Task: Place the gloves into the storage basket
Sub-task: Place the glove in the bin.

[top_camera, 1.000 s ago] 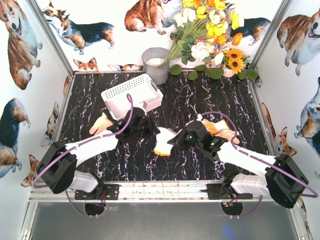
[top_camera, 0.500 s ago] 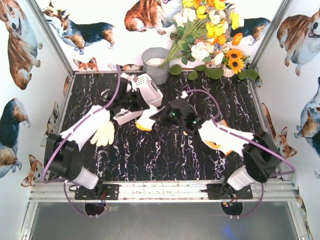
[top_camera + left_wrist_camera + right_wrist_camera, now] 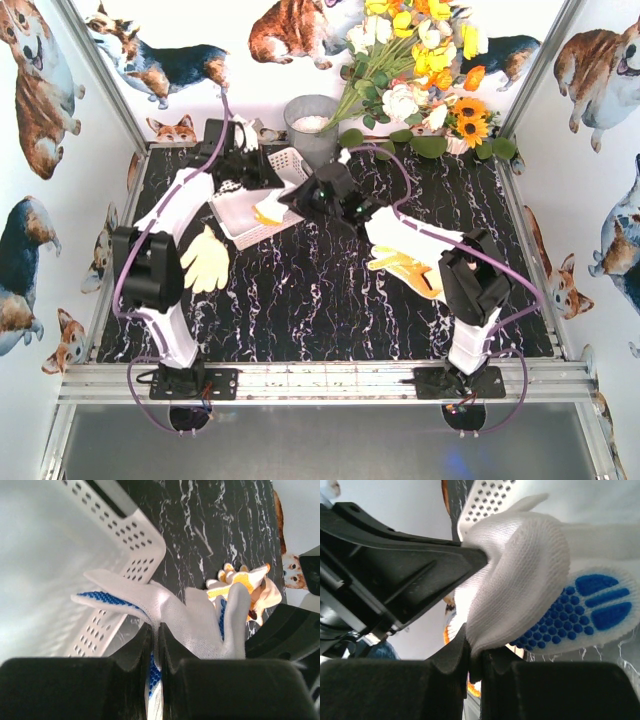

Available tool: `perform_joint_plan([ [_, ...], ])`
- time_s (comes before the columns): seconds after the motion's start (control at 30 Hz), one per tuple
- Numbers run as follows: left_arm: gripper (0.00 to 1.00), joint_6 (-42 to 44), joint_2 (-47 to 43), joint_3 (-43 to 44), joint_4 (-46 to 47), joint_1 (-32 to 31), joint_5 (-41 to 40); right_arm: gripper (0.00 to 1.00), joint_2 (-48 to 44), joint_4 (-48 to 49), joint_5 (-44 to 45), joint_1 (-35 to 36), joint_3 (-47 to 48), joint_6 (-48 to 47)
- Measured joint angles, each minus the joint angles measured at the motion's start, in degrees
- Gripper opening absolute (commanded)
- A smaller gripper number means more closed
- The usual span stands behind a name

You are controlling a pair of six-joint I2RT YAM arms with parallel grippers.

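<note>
While at basket, glove in both tools

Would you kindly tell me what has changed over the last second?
The left end effector and right end effector swung from mid-table toward the far side, carrying the blue-dotted glove up to the basket. Both stayed shut on it; the yellow glove stayed put.

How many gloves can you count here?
3: a blue-dotted white glove held by the left gripper and right gripper at the storage basket; a pale yellow glove on the table, left; a yellow-orange glove under the right arm. Others may be hidden.
</note>
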Motion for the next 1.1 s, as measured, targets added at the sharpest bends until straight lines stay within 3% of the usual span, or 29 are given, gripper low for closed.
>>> perform_joint_plan([
  [0.23, 0.0, 0.72, 8.13, 10.67, 1.09, 0.11, 3.56, 0.0, 2.69, -2.14, 0.52, -3.3, 8.26, -4.07],
  [0.73, 0.0, -4.09, 23.21, 24.09, 12.28, -0.04, 7.89, 0.0, 8.04, -4.04, 1.68, -8.9, 13.46, -12.13],
  [1.1, 0.0, -4.59, 27.89, 27.74, 12.96, -0.39, 7.21, 0.0, 13.4, -3.93, 1.25, -9.64, 17.03, -12.87],
])
